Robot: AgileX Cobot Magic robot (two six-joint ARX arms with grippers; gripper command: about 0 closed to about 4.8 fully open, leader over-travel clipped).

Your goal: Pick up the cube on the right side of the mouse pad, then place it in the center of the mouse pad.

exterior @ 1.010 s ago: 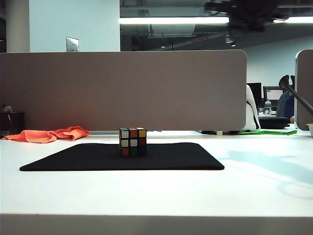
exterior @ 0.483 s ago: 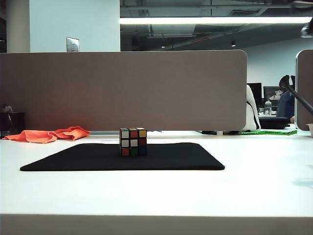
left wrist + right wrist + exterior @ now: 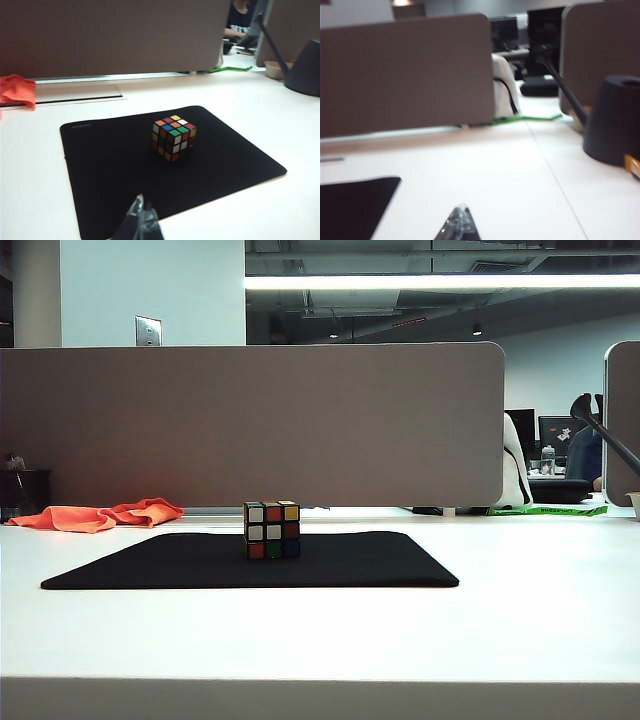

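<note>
cube [image 3: 173, 138] mid mouse pad [image 3: 110, 170] | rigid, light, slick; I'd pinch flat opposite faces | left hand [image 3: 141, 218], right hand [image 3: 459, 220] both closed, empty, well above bench [image 3: 520, 610]

A ceiling strip light [image 3: 440, 282] glares across the upper exterior view, and the white table [image 3: 520, 620] below looks washed out. The left wrist view is fairly sharp (slightly soft at the far edge); the right wrist view is blurred throughout.
</note>
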